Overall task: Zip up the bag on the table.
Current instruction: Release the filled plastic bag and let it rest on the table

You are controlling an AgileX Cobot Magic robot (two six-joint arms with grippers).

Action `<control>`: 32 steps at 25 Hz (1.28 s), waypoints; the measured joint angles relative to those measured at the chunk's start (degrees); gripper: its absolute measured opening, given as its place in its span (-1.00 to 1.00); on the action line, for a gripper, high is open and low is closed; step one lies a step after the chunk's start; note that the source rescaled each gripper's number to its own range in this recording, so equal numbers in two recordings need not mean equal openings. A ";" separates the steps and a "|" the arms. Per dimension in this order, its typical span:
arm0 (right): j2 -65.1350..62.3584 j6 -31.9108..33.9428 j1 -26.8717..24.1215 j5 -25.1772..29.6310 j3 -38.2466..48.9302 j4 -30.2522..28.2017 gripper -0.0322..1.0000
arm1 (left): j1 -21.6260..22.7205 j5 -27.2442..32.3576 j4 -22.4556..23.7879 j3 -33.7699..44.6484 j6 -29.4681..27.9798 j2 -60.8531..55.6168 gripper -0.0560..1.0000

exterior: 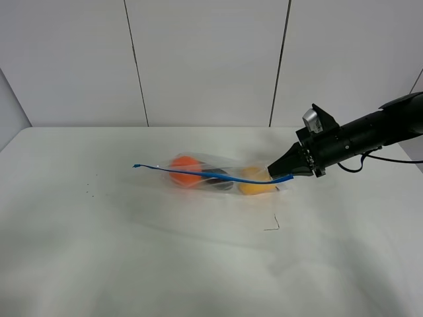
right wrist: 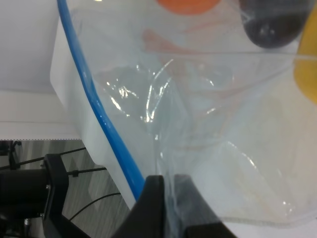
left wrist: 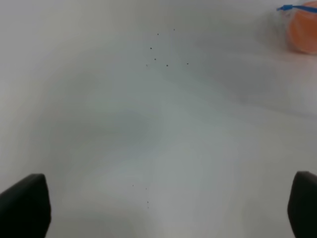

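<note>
The clear bag [exterior: 213, 173] lies on the white table [exterior: 132, 257], near its middle. Orange [exterior: 186, 169], dark purple [exterior: 221, 183] and yellow [exterior: 254, 182] produce show through it. Its blue zipper strip [exterior: 198, 174] runs along the near edge. My right gripper [exterior: 285, 173] is shut on the bag's right end and lifts it slightly. The right wrist view shows the fingers [right wrist: 153, 203] pinched on the plastic [right wrist: 208, 124] beside the strip [right wrist: 99, 114]. My left gripper [left wrist: 163, 208] is open over bare table, with the bag's left end [left wrist: 303, 29] far from it.
A small bent dark wire-like bit [exterior: 273, 224] lies on the table in front of the bag. Tiny dark specks [exterior: 87, 192] dot the left side. A white panelled wall [exterior: 205, 59] stands behind the table's back edge.
</note>
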 joint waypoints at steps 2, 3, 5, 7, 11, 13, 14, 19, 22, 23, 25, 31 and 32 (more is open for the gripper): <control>0.00 0.00 0.00 0.00 0.00 0.00 -0.94 | 0.00 0.00 0.00 0.00 0.00 0.00 1.00; 0.00 0.00 0.00 0.00 0.00 0.00 -0.94 | 0.00 0.00 0.00 0.00 0.00 0.00 1.00; 0.00 -0.14 0.00 0.00 0.00 0.00 -0.94 | 0.00 0.05 0.00 0.19 0.00 0.00 1.00; 0.00 -0.27 0.00 0.00 0.00 0.00 -0.94 | 0.00 0.05 0.00 0.23 0.00 0.00 1.00; 0.00 -0.42 0.00 0.00 0.00 0.00 -0.94 | 0.00 0.05 0.05 0.23 0.06 0.00 1.00; 0.00 -0.42 0.00 0.00 0.00 0.00 -0.94 | 0.00 0.05 0.05 0.23 0.06 0.00 1.00; 0.00 -0.47 0.00 0.00 0.00 0.00 -0.94 | 0.00 0.05 0.05 0.23 0.06 0.00 1.00; 0.00 -0.59 0.00 0.00 0.00 0.00 -0.94 | 0.00 0.17 0.05 0.23 0.06 0.00 1.00; 0.00 -0.59 0.00 0.00 0.00 0.00 -0.94 | 0.00 0.17 0.05 0.23 0.06 0.00 1.00; 0.00 -0.59 0.00 0.00 0.00 0.00 -0.94 | 0.00 0.17 0.05 0.23 0.06 0.00 1.00; 0.00 -0.59 0.00 0.00 0.00 0.00 -0.94 | 0.00 0.17 0.05 0.23 0.06 0.00 1.00; 0.00 0.06 0.00 0.00 0.00 0.00 -0.93 | 0.00 0.17 0.05 0.23 0.06 0.00 1.00; 0.00 0.12 0.00 0.00 0.00 0.00 -0.89 | 0.00 0.17 0.05 0.23 0.06 0.00 1.00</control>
